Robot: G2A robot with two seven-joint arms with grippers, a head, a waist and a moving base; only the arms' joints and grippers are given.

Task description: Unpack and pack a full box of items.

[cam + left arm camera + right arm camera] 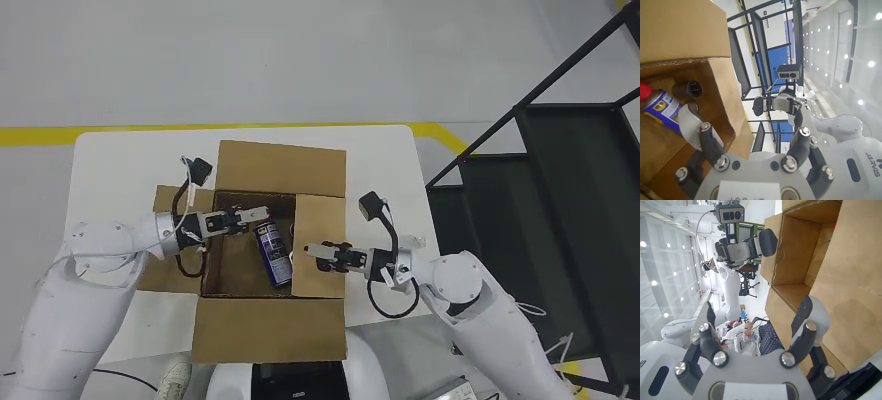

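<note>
An open cardboard box (pixel 270 165) stands on the white table (pixel 120 160) with its flaps spread. Inside lies a blue spray can (pixel 272 255) with a red cap (pixel 660 108), and beside it a black tube (pixel 690 91). My left gripper (pixel 250 216) hangs open over the box's left side; one of its fingers (pixel 694 121) is just above the can. My right gripper (pixel 318 252) is open at the right flap (pixel 851 291), with one finger (pixel 806 313) close beside the flap and nothing between the fingers (pixel 757 313). The left gripper (pixel 764 245) shows across the box.
A black metal shelf rack stands just right of the table. A yellow floor line (pixel 100 132) runs behind the table's far edge. The near flap (pixel 268 330) reaches toward my body. Bare tabletop lies at the left and back of the box.
</note>
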